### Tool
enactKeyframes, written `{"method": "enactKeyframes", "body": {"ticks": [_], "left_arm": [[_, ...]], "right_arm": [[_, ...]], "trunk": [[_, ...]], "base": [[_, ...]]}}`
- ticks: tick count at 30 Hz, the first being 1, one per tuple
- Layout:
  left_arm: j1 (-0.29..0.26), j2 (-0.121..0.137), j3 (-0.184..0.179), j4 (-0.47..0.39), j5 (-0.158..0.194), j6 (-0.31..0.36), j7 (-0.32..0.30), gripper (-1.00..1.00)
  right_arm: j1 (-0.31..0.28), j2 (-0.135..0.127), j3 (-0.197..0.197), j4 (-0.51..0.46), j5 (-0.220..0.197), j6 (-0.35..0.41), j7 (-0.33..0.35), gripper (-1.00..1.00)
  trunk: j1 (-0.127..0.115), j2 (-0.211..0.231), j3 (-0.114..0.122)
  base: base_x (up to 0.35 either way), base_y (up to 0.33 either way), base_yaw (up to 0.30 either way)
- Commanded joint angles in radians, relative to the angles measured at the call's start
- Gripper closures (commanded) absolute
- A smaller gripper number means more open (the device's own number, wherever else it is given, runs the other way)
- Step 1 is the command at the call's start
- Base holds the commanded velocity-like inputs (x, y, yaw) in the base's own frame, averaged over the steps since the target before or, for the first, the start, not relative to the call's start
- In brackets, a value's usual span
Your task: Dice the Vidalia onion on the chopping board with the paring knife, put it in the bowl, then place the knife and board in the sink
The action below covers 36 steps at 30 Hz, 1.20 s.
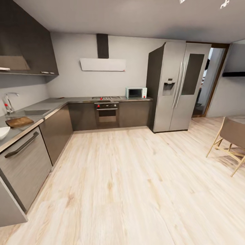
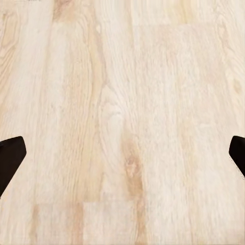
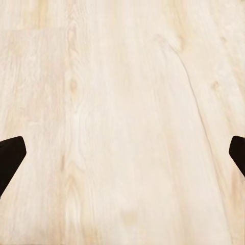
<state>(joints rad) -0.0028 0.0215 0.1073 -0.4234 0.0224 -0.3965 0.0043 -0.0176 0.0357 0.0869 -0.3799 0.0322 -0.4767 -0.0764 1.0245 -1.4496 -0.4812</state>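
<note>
Pale wooden floor (image 2: 122, 102) lies directly beneath both wrist cameras, and in each I see only the dark tips of two fingers at opposite edges of the picture. My left gripper (image 2: 122, 158) is spread wide with nothing between its fingers (image 2: 10, 158); my right gripper (image 3: 122, 158) is likewise spread wide and empty, both hanging over bare boards and touching nothing. In the head view the work area lies well off to my left: the countertop (image 1: 51, 103) runs along the left wall, with the sink (image 1: 32, 112) set into it below the chrome tap (image 1: 8, 102). The chopping board (image 1: 19, 121) rests flat on the countertop just this side of the sink, its long axis roughly along the counter's run, and the white bowl (image 1: 3, 132) sits nearer still, cut by the picture's edge. I cannot make out the onion or the knife at this distance. I judge that I am not yet in reach, and that the left arm will be the closer one once I turn toward the counter.
</note>
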Motion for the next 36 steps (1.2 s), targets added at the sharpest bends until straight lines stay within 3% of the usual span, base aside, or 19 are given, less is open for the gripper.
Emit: {"method": "enactKeyframes", "body": {"ticks": [1,18,36], "left_arm": [[0.000,0.000,0.000,0.000,0.002,-0.002,0.000,-1.00],[0.000,-0.002,0.000,0.001,0.001,-0.002,0.000,-1.00],[0.000,-0.003,0.000,0.004,0.001,-0.002,0.000,-1.00]], "right_arm": [[-0.001,0.000,0.005,0.001,0.003,-0.002,-0.008,-1.00],[-0.001,0.000,0.004,0.001,0.004,-0.002,-0.013,-1.00],[-0.001,0.001,0.004,0.001,0.003,-0.002,-0.013,-1.00]], "trunk": [[0.001,0.000,-0.001],[0.001,0.000,-0.001],[0.001,0.000,-0.001]], "base": [[0.311,0.000,0.000],[0.300,-0.106,0.043],[0.270,-0.206,0.196]]}}
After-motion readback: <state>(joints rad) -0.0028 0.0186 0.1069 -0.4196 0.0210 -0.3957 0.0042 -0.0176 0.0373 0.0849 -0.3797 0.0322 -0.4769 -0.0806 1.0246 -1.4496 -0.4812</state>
